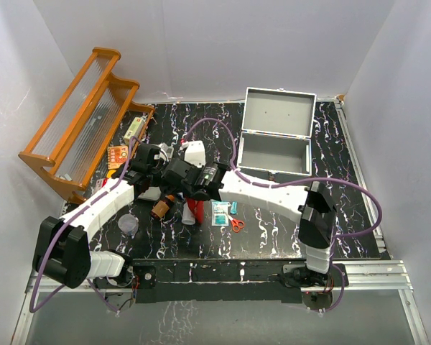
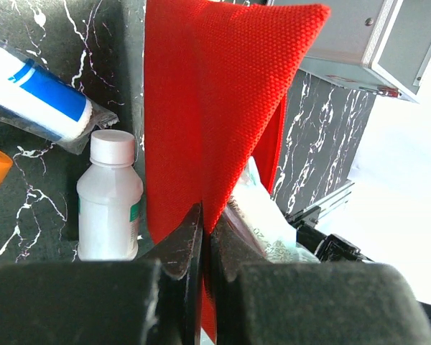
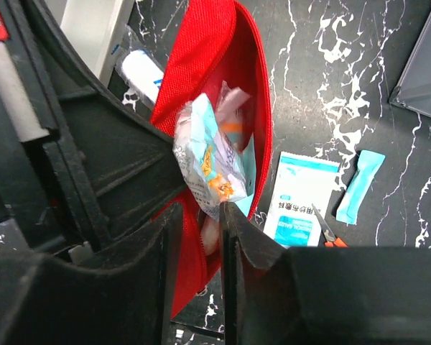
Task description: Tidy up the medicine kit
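A red fabric pouch (image 3: pixel 201 57) is held up off the table, its mouth open; it also shows in the top view (image 1: pixel 191 208). My left gripper (image 2: pixel 207 215) is shut on the pouch's red cloth (image 2: pixel 215 93), in the top view left of centre (image 1: pixel 165 172). My right gripper (image 3: pixel 202 210) is at the pouch's mouth, nearly shut. A crinkly plastic packet (image 3: pixel 205 158) runs down between its jaws, beside the zip rim. The packet sits partly inside the pouch and also shows in the left wrist view (image 2: pixel 266 215).
On the table by the pouch lie a white-and-blue sachet (image 3: pixel 302 198), a small blue sachet (image 3: pixel 360 183), orange-handled scissors (image 1: pixel 235 224), a white bottle (image 2: pixel 109 201), a blue-labelled tube (image 2: pixel 43 97) and a brown bottle (image 1: pixel 161 208). An open metal case (image 1: pixel 276 133) stands behind, a wooden rack (image 1: pixel 79 122) at left.
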Robot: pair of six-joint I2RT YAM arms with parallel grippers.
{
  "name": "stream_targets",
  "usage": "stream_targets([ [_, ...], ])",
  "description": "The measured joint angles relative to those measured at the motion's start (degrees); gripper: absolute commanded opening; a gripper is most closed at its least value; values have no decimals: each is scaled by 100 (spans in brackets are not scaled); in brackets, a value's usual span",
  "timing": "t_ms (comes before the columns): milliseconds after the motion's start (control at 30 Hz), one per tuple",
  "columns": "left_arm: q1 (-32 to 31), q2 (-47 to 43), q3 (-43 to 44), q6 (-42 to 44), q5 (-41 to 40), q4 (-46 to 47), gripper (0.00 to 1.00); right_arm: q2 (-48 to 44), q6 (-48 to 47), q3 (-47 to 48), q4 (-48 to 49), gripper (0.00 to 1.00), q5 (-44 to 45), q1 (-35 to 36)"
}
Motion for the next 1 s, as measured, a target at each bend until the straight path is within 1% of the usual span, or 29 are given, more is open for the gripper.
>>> stream_targets([
  [100, 0, -13, 0, 0, 2, 2, 0, -81, 24, -264, 162, 29, -79, -2],
  [300, 0, -22, 0, 28, 13, 13, 0, -317, 31, -616, 431, 27, -155, -61],
  [500, 0, -55, 0, 249, -4, 13, 0, -940, 7, -988, 811, 28, -24, -103],
  [600, 0, -116, 0, 396, 4, 17, 0, -1172, -20, -1058, 885, 26, 85, -138],
  [800, 0, -208, -11, 566, 109, 149, 0, -1178, -149, -1134, 977, 15, 120, -201],
  [1000, 0, -310, -177, 671, 260, 382, 0, -887, -297, -1134, 999, 15, 72, -232],
])
